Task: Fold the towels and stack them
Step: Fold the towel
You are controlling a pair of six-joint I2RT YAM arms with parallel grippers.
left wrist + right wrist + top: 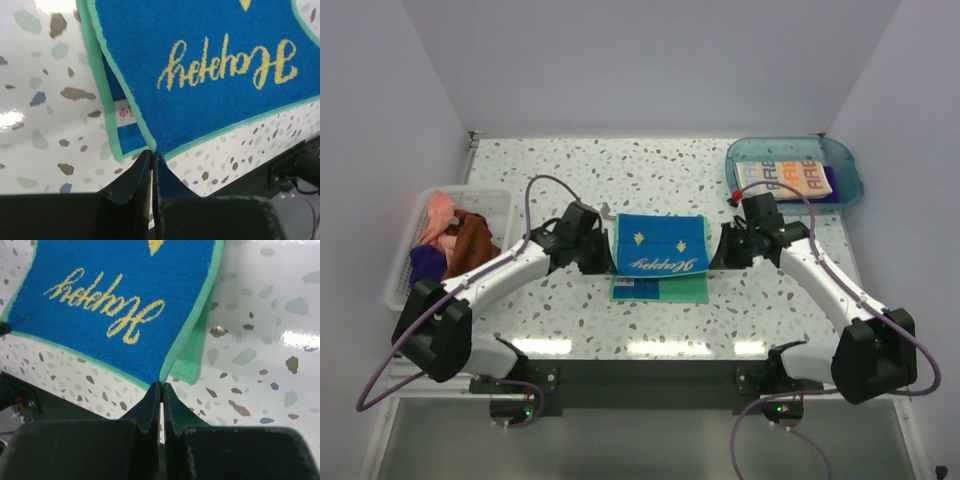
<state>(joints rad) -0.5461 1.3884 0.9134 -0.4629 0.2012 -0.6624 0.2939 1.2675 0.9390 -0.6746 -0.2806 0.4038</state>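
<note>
The blue "Happy" towel (660,246) with a green border lies at the table's middle, its upper layer lifted and folded over the lower layer (660,290). My left gripper (604,250) is shut on the towel's left corner (152,145). My right gripper (717,247) is shut on its right corner (161,379). Both hold the blue layer taut above the table. A white towel with coloured lettering (790,177) lies folded on a purple one in the teal tray (840,160). Pink, brown and purple towels (455,240) sit in the white basket (405,262).
The speckled table (620,170) runs to the back wall. The basket stands at the left edge and the tray at the back right corner. The arms' bases sit at the near edge.
</note>
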